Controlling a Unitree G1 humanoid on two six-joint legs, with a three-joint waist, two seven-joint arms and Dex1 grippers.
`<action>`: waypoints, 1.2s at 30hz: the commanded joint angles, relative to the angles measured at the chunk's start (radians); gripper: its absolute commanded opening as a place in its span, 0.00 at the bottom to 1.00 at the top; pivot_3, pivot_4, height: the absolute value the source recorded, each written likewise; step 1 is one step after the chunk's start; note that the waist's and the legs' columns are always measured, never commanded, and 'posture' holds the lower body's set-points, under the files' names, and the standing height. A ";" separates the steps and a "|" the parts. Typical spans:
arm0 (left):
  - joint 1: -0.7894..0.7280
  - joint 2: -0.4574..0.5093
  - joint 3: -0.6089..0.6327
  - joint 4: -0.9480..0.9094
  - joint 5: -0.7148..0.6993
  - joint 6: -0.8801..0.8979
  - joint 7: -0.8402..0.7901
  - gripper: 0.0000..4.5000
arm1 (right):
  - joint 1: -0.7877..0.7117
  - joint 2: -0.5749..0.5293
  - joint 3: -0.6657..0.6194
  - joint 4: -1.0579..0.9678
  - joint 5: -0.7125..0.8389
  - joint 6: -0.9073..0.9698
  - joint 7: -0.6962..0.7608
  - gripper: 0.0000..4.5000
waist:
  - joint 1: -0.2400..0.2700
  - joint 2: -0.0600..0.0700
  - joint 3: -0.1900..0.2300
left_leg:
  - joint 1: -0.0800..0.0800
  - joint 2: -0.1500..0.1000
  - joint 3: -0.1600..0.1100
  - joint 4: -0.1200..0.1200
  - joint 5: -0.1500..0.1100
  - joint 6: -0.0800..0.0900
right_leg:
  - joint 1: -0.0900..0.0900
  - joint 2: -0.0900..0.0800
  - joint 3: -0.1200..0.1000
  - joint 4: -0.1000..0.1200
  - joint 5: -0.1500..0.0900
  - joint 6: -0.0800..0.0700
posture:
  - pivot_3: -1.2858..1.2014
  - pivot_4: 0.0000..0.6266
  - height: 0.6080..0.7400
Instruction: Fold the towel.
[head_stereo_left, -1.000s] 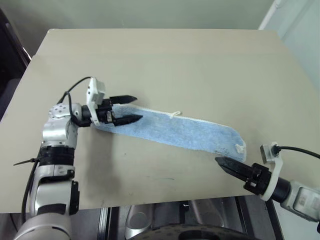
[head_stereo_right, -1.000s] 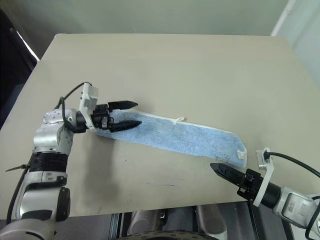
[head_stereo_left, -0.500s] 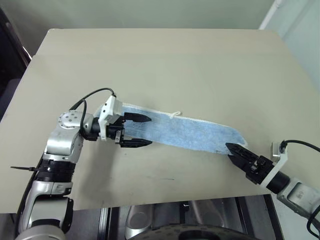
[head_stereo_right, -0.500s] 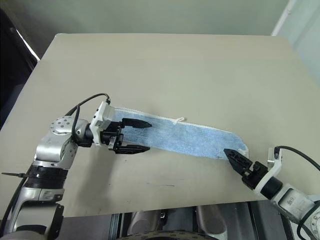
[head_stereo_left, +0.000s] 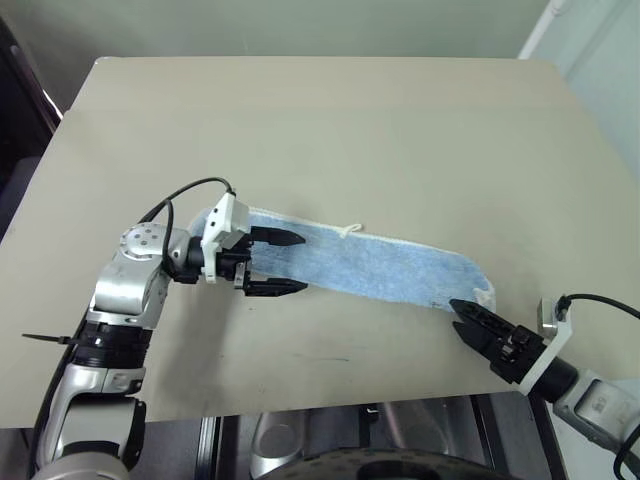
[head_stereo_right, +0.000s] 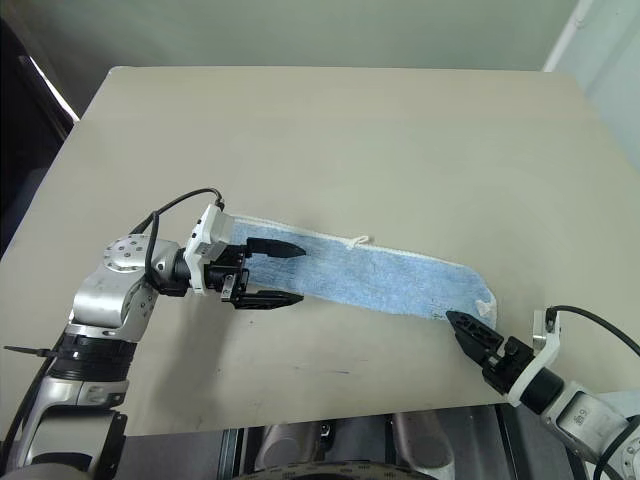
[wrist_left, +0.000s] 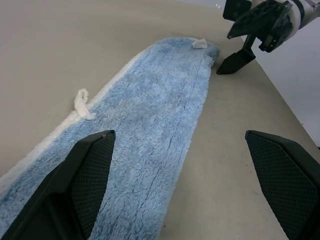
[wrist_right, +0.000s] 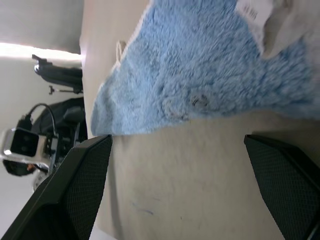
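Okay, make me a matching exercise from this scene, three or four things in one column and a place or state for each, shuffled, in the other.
Things:
1. towel
2. left gripper
3. right gripper
4. loop tag

Places or states:
A. jaws open astride the towel's left end
B. lying flat as a long strip on the table
C. on the towel's far edge
D. on bare table by the towel's right end, jaws open

Pairs: 1-B, 2-A, 3-D, 4-C

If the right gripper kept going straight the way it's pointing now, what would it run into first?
Most likely the towel: the open right gripper points up-left at its near end, just short of the corner with the white tag. Its height above the table is unclear, so it might skim over.
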 joint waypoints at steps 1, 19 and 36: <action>-0.009 0.009 0.003 -0.022 -0.010 -0.012 0.000 1.00 | 0.000 0.016 -0.071 0.032 0.009 -0.005 -0.039 1.00 | 0.001 0.000 0.000 | 0.000 0.000 0.000 0.000 0.000 0.000 | 0.000 0.000 0.000 0.000 0.000 0.000 | 0.52 0.24 0.72; -0.017 0.010 -0.003 0.048 0.006 -0.072 -0.014 1.00 | 0.019 0.043 -0.164 0.050 0.009 0.046 -0.062 1.00 | 0.003 0.000 0.000 | -0.001 0.000 0.000 0.000 -0.004 0.001 | 0.000 0.000 0.000 -0.001 -0.002 -0.003 | 0.52 0.24 0.72; -0.007 0.004 -0.014 0.075 0.020 -0.130 -0.022 1.00 | -0.050 0.110 -0.150 0.044 0.009 0.023 -0.141 0.24 | 0.000 0.000 0.000 | 0.000 0.000 0.000 0.000 -0.005 0.001 | -0.001 0.000 0.000 -0.001 -0.002 -0.002 | 0.52 0.24 0.72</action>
